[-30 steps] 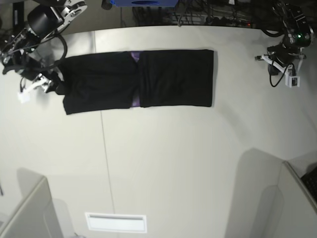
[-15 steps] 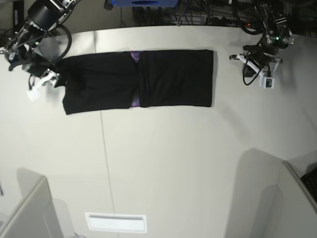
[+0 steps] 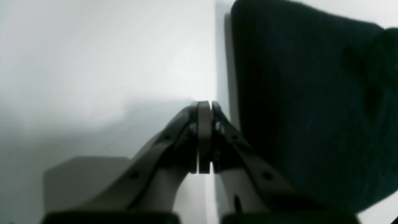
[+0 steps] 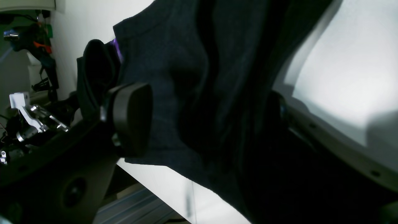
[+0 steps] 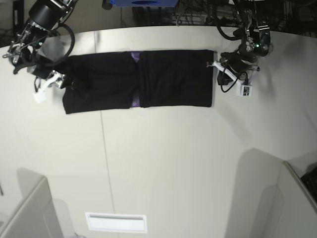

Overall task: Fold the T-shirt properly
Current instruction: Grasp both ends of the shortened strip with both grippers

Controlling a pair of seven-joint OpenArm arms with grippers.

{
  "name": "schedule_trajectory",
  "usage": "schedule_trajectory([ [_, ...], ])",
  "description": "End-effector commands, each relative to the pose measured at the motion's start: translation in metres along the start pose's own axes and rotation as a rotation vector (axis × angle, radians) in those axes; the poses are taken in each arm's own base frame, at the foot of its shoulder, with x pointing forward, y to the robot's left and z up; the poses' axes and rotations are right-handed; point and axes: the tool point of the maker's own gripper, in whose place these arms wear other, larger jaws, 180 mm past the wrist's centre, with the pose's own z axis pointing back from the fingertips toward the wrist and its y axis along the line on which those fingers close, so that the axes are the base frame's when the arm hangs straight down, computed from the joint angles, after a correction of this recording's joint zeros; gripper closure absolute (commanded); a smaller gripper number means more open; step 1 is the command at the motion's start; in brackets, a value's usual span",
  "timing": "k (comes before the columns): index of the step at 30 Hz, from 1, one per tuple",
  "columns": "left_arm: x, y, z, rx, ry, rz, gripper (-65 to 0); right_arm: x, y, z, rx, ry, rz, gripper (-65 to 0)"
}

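Note:
The black T-shirt [image 5: 148, 79] lies on the white table as a long folded strip, with purple print [image 5: 134, 57] showing at a middle fold. My right gripper [image 5: 58, 82] is at the shirt's left end. In the right wrist view its fingers [image 4: 130, 118] stand wide apart with bunched black cloth [image 4: 192, 93] between them. My left gripper [image 5: 216, 67] is at the shirt's right edge. In the left wrist view it [image 3: 205, 105] is shut and empty, just beside the cloth's edge [image 3: 298, 109].
A table seam [image 5: 102, 148] runs toward the front. A white slotted plate [image 5: 116, 222] lies near the front edge. Grey panels stand at the front left [image 5: 29, 213] and front right [image 5: 292, 198]. Cables and a blue object [image 5: 143, 2] sit behind the table.
My left arm has swept left across the table to the shirt's right edge. My right gripper has shifted slightly at the shirt's left end. The shirt lies almost unchanged.

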Motion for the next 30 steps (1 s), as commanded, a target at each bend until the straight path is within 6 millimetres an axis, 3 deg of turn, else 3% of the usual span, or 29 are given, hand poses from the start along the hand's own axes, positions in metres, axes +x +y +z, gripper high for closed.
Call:
schedule_trajectory([
  [1, -0.004, 0.000, 0.001, 0.003, 0.020, -0.013, 0.0, -0.013, -0.010, 0.001, -0.051, 0.072, -0.005, -45.9],
  [7, 0.000, -0.009, -0.003, -0.013, 0.006, 0.008, 0.0, -0.012, -0.009, 0.001, -0.051, 0.074, -0.001, -45.5],
  [13, 0.004, -0.010, -0.004, -0.015, -0.003, 0.005, 0.0, -0.012, -0.009, 0.000, -0.054, 0.083, 0.009, -30.2],
  [18, 0.005, -0.010, -0.004, -0.015, -0.005, 0.005, 0.0, -0.015, -0.001, -0.009, -0.039, 0.120, 0.039, -26.4],
  [19, 0.005, -0.010, -0.004, -0.015, -0.003, 0.005, 0.0, -0.014, 0.000, -0.009, -0.037, 0.119, 0.042, -23.1],
  [22, 0.003, -0.009, -0.003, -0.014, 0.002, 0.004, 0.0, -0.012, 0.001, -0.011, -0.035, 0.107, 0.042, -3.5],
  [23, 0.003, -0.008, -0.003, -0.012, 0.003, 0.002, 0.0, -0.009, 0.001, -0.010, -0.037, 0.098, 0.045, 0.0],
  [28, 0.000, -0.011, -0.003, -0.017, 0.010, 0.001, 0.0, 0.003, 0.004, -0.005, -0.058, 0.068, -0.009, 0.0],
  [30, -0.003, -0.023, -0.007, -0.047, 0.022, -0.016, 0.0, 0.014, 0.013, 0.002, -0.075, 0.033, 0.004, 0.0],
])
